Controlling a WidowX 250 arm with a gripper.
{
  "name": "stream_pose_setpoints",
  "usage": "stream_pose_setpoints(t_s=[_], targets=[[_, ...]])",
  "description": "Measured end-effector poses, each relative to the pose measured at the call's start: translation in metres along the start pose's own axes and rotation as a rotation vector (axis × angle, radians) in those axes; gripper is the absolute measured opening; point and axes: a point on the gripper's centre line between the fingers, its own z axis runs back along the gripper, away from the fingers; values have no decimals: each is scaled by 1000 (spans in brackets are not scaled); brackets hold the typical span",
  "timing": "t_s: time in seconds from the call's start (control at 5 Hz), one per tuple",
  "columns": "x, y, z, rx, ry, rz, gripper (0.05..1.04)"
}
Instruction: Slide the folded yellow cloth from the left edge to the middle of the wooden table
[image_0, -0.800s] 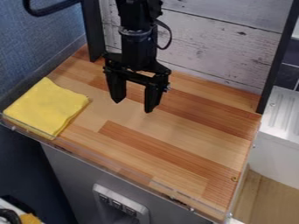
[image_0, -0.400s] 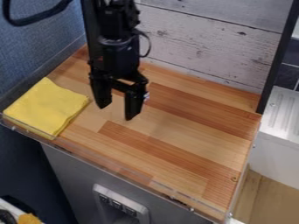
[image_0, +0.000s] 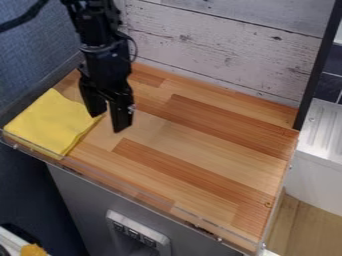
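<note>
And here's the hand (image_0: 107, 121), over the left part of the wooden desk (image_0: 220, 145), its two fingers pointing down and standing wide apart! Right beside it, the yellow cloth (image_0: 50, 122) lies flat at the desk's left, near side, its near edge along the clear rim (image_0: 140, 191). One finger overlaps the cloth's right corner in this view; touching or just above, I cannot tell. Whitewashed planks (image_0: 227, 55) line the far side, a blue wall (image_0: 40, 50) stands on the left, and over on the right sits a white ridged surface (image_0: 327, 130).
</note>
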Motion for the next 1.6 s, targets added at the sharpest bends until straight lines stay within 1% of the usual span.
stream_pose_setpoints(t_s=[0.2,0.4,0.8,1.0,1.4,1.6], targets=[[-3,24,-1,18,-21,-67,997],[-7,42,-3,25,-26,-119,996],[-14,72,0,29,-25,-186,994],[-17,82,5,27,-21,-209,934],[-24,90,-5,-5,0,-225,359],[-23,92,-17,-11,7,-234,153]])
